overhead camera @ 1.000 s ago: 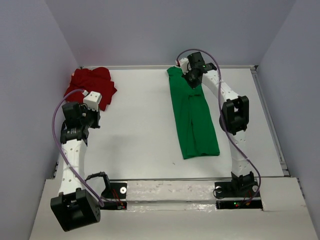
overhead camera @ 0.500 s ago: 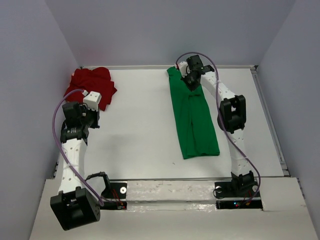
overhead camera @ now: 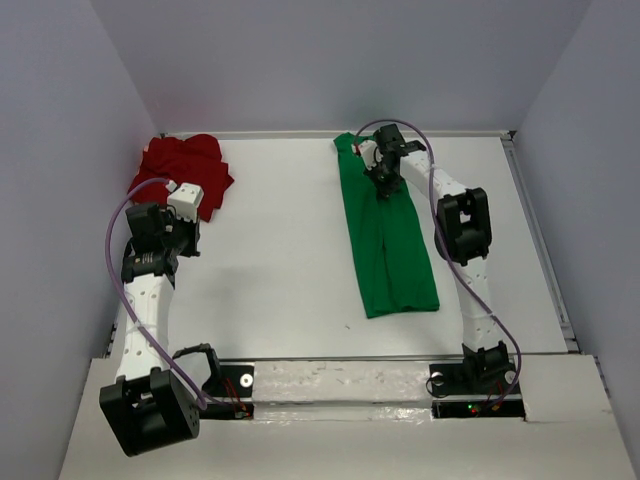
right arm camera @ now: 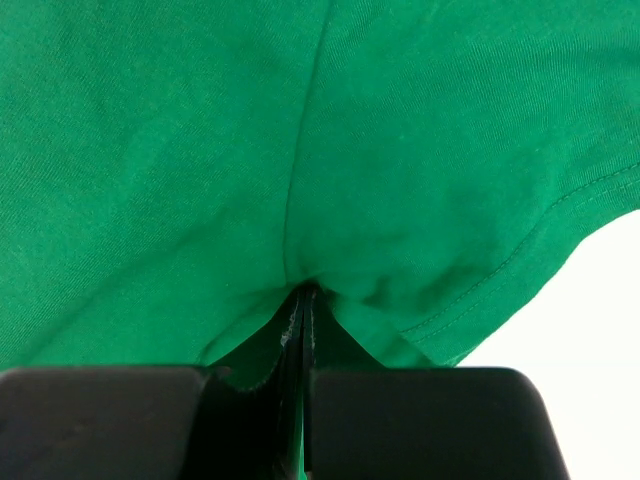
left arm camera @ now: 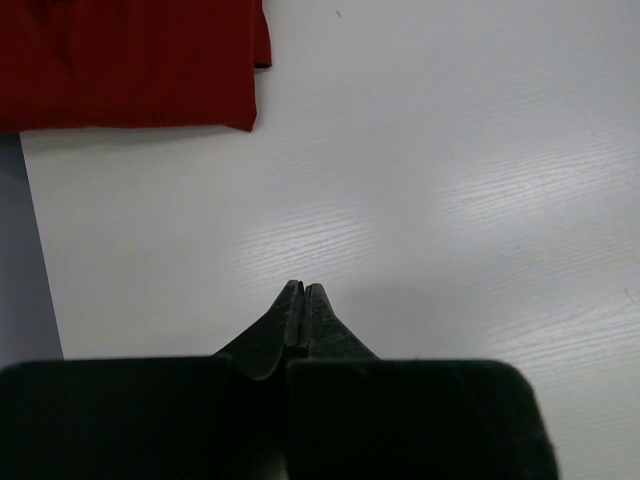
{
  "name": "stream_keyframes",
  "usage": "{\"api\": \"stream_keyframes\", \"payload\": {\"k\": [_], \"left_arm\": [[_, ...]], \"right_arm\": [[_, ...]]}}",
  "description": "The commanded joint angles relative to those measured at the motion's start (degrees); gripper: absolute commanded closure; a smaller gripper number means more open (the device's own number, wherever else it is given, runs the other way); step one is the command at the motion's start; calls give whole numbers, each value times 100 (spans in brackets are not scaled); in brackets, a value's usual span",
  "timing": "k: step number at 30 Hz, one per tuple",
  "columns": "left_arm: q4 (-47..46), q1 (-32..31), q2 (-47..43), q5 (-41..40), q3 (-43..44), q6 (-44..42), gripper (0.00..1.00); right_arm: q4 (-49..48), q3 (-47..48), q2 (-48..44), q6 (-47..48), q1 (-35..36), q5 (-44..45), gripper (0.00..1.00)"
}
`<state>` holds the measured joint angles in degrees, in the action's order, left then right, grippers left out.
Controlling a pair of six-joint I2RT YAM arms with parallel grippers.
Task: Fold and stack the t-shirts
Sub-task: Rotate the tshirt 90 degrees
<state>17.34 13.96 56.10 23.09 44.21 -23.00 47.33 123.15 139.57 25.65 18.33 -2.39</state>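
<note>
The green t-shirt (overhead camera: 388, 250) lies as a long narrow strip on the right half of the table, running from far to near. My right gripper (overhead camera: 384, 184) is over its far end and is shut and empty, with the closed tips pressed down on the green cloth (right arm camera: 200, 150). The red t-shirt (overhead camera: 185, 165) lies bunched at the far left corner, and its edge shows in the left wrist view (left arm camera: 130, 60). My left gripper (overhead camera: 178, 222) is shut and empty (left arm camera: 303, 290) over bare table, just near of the red shirt.
The white table (overhead camera: 280, 260) is walled in on the left, back and right. A raised rail (overhead camera: 540, 250) runs along its right edge. Both arm bases stand at the near edge.
My right gripper has moved nearer along the green shirt and down onto it. The left arm has not moved.
</note>
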Motion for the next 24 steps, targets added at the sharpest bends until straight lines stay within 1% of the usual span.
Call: {"api": "stream_keyframes", "payload": {"k": [1,5,16,24], "left_arm": [[-144,-7,-46,29,106,6,100],[-135,-7,-55,-6,80,-2,100],[-65,-7,103,-173,167,-29,100],[-3,-7,156,-279,202,-37,100]], "right_arm": [[-84,68,219,2,-49,-121,100],[-40,332,457,-33,-49,-191,100],[154,1605,1081,-209,-49,-938,100],[-171,1852,1178,-236,57,-1289,100]]}}
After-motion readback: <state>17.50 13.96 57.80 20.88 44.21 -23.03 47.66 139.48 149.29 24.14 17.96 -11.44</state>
